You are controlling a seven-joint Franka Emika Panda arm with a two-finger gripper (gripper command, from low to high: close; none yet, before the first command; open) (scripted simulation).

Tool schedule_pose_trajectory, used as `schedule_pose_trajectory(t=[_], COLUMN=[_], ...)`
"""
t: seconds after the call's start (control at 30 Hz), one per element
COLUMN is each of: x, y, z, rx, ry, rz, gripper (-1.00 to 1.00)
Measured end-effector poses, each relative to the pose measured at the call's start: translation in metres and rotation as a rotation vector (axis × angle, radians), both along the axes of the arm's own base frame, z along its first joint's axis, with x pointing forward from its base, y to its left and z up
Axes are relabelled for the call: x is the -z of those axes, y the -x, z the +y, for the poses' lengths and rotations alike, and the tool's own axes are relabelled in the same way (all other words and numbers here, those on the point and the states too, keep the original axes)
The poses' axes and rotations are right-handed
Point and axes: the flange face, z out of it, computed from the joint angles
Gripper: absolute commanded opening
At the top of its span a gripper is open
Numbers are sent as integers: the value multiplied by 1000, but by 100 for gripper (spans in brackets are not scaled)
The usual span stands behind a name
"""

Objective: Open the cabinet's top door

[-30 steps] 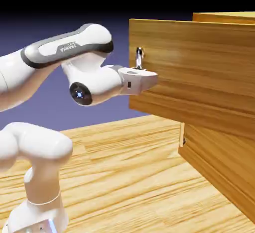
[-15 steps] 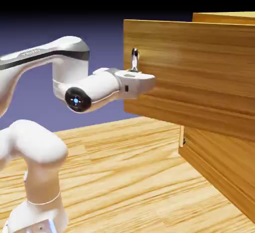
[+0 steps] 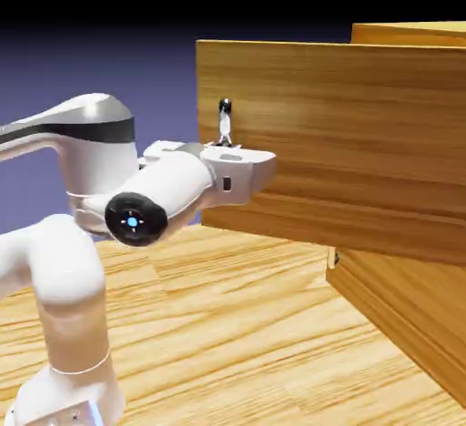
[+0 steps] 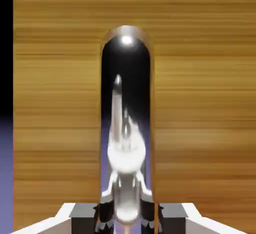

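You have the gripper (image 3: 238,166) clamped on the top door's handle (image 3: 223,122). In the hand view the polished silver handle (image 4: 127,128) runs straight up from between the two grey fingertips (image 4: 107,213), filling the gap between them, so the jaws are closed narrow on the bar with no daylight on either side. The bar's rounded upper end reaches well beyond the jaws, and its mirror surface shows a reflection of the hand itself.

Behind the handle, directly ahead of the jaws, the top door (image 4: 200,103) fills nearly the whole hand view with its wood grain; only a thin strip of dark and violet backdrop shows past the door's edge on that view's left.

From the exterior view you can see the top door (image 3: 346,142) swung out from the cabinet (image 3: 410,297), its free edge standing well clear of the cabinet's front, with the handle just inside that edge. The gripper meets the handle near its lower end, and the bar's top sticks up above the hand. Below and beyond the jaws, the lower door (image 3: 400,306) sits flush in the cabinet, its small handle (image 3: 335,257) just visible under the open panel. The cabinet stands on the wooden table (image 3: 227,324).
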Motion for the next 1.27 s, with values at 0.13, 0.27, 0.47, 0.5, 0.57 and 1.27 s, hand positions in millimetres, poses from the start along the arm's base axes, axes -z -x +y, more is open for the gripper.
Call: schedule_pose_trajectory(t=[0.13,0.27,0.47,0.5,0.57,1.27], x=[0,0,0,0,0,0], y=[16,29,40,42,43,33], z=[-40,-84,-145,-154,-173,-330], rx=[-80,-166,-281,-299,-334,-628], ry=[0,0,0,0,0,-1], rz=[0,0,0,0,0,0], gripper=[-100,-100,-100,-100,-100,-100])
